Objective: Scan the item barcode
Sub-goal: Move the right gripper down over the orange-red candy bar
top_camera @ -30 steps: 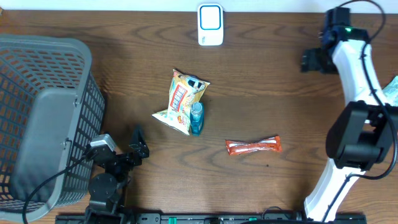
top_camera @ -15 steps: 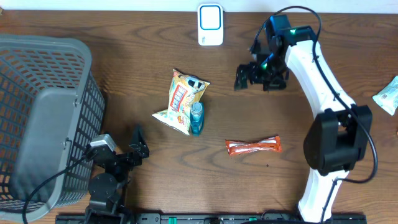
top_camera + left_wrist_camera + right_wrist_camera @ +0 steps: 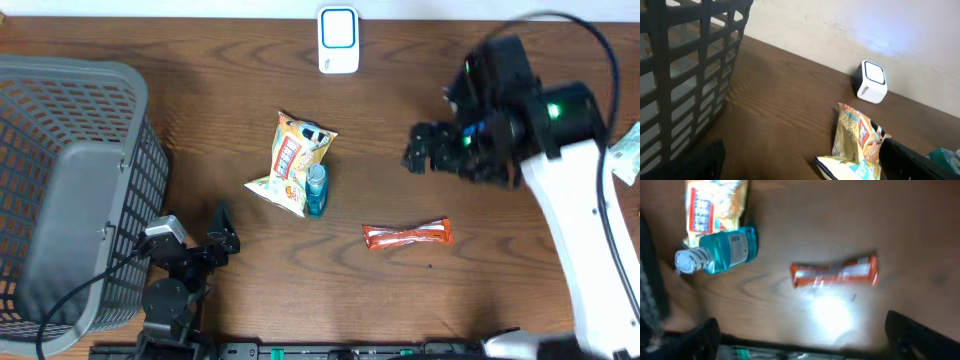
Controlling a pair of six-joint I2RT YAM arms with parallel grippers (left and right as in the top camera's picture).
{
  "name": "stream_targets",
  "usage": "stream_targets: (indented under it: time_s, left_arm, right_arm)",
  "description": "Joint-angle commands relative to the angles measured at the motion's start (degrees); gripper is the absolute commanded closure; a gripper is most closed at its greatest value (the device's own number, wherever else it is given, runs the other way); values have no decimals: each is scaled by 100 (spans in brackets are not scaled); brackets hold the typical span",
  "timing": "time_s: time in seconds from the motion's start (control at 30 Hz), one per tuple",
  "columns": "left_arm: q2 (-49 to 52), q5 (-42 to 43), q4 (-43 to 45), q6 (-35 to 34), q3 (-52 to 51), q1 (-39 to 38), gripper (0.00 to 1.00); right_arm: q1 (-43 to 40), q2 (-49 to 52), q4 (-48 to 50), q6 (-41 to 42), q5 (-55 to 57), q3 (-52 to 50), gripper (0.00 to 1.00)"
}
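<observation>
A white scanner (image 3: pixel 338 38) with a blue face stands at the table's back edge, also seen in the left wrist view (image 3: pixel 872 81). A yellow snack bag (image 3: pixel 291 162) lies mid-table with a blue bottle (image 3: pixel 316 190) on its side against it. An orange-red wrapped bar (image 3: pixel 407 235) lies to their right. My right gripper (image 3: pixel 418 147) hangs open above the table, right of the bag and behind the bar, holding nothing. Its camera looks down on the bar (image 3: pixel 834 271), the bottle (image 3: pixel 722 250) and the bag (image 3: pixel 715 205). My left gripper (image 3: pixel 226 228) rests open near the front left.
A large grey mesh basket (image 3: pixel 60 190) fills the left side, close beside the left arm (image 3: pixel 685 75). A pale green packet (image 3: pixel 625 152) lies at the right edge. The left wrist view shows the snack bag (image 3: pixel 856 140) ahead.
The right arm has swung in from the back right corner toward the middle, then nearer the front and higher. Its jaws stayed open. The left arm and the items have not moved.
</observation>
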Motion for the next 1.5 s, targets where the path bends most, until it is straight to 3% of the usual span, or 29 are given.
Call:
stream_targets:
  time_s: [0.0,0.2,0.3,0.5,1.3,1.47]
  left_arm:
    - [-17,-74,-118,72,-133,26,2]
    - [-17,-74,-118,72,-131,26,2]
    - [-17,-74,-118,72,-131,26,2]
    - [-17,-74,-118,72,-131,26,2]
    - [-17,-74,-118,72,-131,26,2]
    - [-17,-74,-118,72,-131,26,2]
  right_arm:
    - [280,-177,42,2540,352,-710,1]
    - [505,-219,848,3812,435,-2218,1]
    - [498,-212,1399,4323,354,-2927,11]
    - [439,-214,1707,5259,619,-3648,11]
    - [442,-214,2726,5283,1064,-4817,1]
    - [457,-214,2669,4693,1064,-4830,1]
